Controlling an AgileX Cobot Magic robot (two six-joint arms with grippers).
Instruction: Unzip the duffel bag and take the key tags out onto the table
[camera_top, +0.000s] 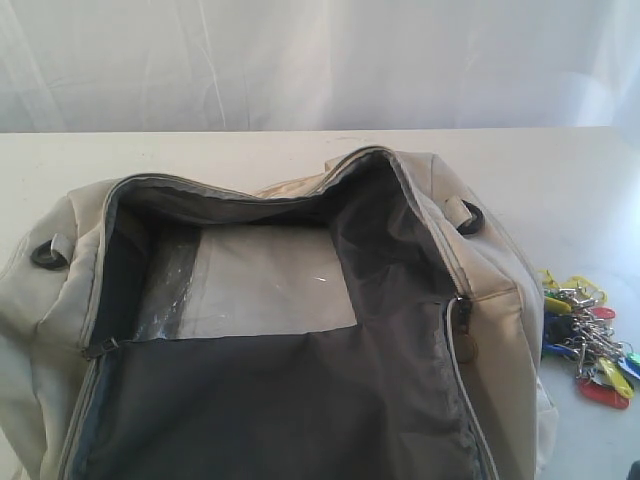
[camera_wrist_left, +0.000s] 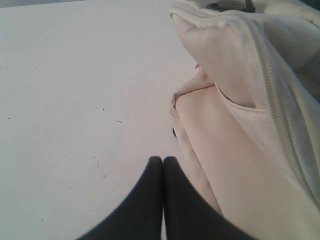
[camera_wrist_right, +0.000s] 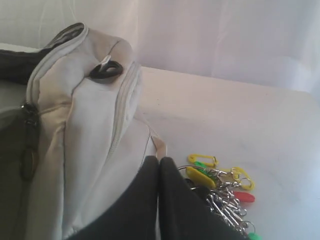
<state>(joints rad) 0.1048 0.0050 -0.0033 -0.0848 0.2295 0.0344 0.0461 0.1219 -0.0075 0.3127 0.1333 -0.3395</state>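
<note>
The beige duffel bag (camera_top: 90, 250) lies wide open on the white table (camera_top: 250, 150), its dark grey lining and a pale base panel showing. The key tags (camera_top: 588, 345) lie on the table just right of the bag, a bunch of yellow, red, green and blue tags on metal rings. Neither gripper shows in the exterior view. My left gripper (camera_wrist_left: 163, 159) is nearly shut, over the table beside the duffel bag (camera_wrist_left: 240, 115). My right gripper (camera_wrist_right: 159, 160) is shut with nothing in it, beside the duffel bag (camera_wrist_right: 90, 125), with the key tags (camera_wrist_right: 220, 187) close by it on the table.
Black strap loops (camera_top: 48, 250) sit at both ends of the bag. A white curtain (camera_top: 320, 60) hangs behind the table's far edge. Bare tabletop (camera_wrist_left: 75, 100) stretches beside the bag in the left wrist view.
</note>
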